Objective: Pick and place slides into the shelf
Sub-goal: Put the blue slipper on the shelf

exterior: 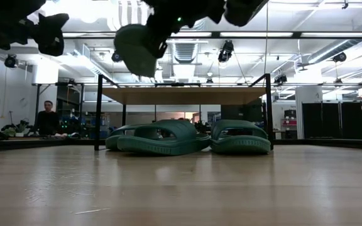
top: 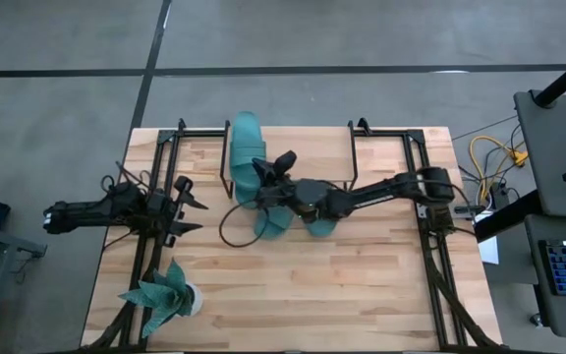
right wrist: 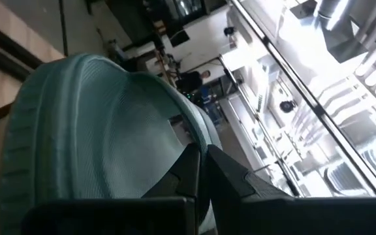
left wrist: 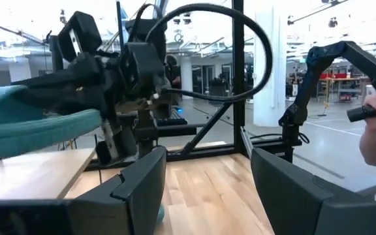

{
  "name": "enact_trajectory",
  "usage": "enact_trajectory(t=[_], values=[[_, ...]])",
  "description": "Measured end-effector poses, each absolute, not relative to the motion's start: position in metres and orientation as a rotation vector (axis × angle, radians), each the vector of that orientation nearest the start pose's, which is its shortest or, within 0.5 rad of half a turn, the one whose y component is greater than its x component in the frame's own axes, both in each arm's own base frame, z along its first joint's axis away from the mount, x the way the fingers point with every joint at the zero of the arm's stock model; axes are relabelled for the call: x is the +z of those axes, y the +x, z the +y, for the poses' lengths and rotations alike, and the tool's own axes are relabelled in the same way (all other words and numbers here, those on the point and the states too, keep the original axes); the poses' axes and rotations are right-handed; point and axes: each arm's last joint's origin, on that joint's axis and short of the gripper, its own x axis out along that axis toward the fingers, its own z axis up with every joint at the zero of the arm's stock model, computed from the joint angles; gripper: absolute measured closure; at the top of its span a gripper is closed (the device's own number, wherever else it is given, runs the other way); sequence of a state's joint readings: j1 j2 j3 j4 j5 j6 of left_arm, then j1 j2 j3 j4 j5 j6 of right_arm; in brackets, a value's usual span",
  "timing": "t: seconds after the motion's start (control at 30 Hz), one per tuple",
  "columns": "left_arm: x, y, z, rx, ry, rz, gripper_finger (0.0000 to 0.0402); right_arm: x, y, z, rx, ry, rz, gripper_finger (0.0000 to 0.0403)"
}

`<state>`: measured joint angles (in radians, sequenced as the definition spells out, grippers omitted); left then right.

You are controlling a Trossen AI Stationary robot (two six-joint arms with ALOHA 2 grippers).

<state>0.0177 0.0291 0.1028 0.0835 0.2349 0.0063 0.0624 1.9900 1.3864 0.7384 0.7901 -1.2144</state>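
One slide is hanging in the air above the bench, gripped by the closed right pincer near the shelf, other slides lying under the shelf, left pincer waiting open at the bench's left side.

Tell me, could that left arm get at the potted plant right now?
Probably yes. The left gripper hangs open over the table's left side, holding nothing, and the teal plant in its white pot stands just nearer the table's front edge, with bare wood between them. The right gripper, shut on a slide, is elsewhere.
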Motion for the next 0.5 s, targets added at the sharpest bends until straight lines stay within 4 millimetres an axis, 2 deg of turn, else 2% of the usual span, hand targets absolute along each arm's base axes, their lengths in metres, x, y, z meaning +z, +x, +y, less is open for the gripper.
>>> enact_trajectory(t=[0.2, 0.5], values=[[0.204, 0.092, -0.005, -0.217, 0.025, -0.151, 0.0191, 0.254, 0.466, 0.006, -0.747, -1.192, 0.424, 0.0392], [0.203, 0.091, -0.005, -0.217, 0.024, -0.143, 0.0191, 0.27, 0.457, 0.002, -0.796, -1.175, 0.425, 0.0392]])
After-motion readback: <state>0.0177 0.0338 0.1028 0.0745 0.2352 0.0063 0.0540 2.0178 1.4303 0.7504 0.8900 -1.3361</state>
